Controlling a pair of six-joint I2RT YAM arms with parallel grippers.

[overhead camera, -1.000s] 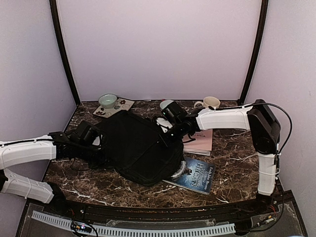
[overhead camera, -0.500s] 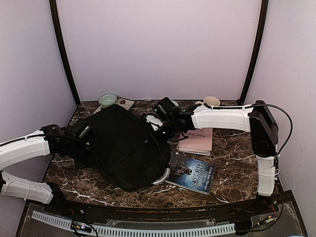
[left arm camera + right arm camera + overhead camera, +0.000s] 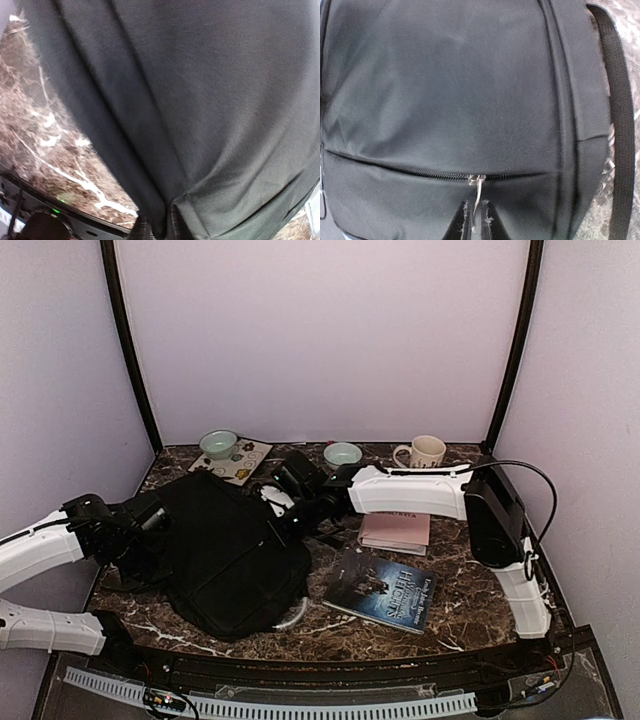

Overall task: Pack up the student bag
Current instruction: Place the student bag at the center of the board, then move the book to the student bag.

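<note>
The student bag (image 3: 225,552), black fabric, lies flat on the left half of the marble table (image 3: 450,570), its grey-white handle (image 3: 293,613) at the near edge. My left gripper (image 3: 150,530) is at the bag's left edge. In the left wrist view that gripper (image 3: 161,229) pinches a fold of the bag's fabric (image 3: 200,100). My right gripper (image 3: 283,502) is at the bag's far right corner. In the right wrist view its fingertips (image 3: 476,222) stand close around the metal zipper pull (image 3: 478,192) of a closed zipper (image 3: 410,171).
A blue book (image 3: 385,588) and a pink book (image 3: 396,528) lie right of the bag. At the back stand a mug (image 3: 425,451), a small bowl (image 3: 343,454) and another bowl (image 3: 218,444) on a patterned mat (image 3: 240,462). A black strap (image 3: 621,125) runs along the bag's side.
Both arms have dragged the bag leftward and a little nearer. The blue book is now uncovered, and the small bowl shows behind the right arm.
</note>
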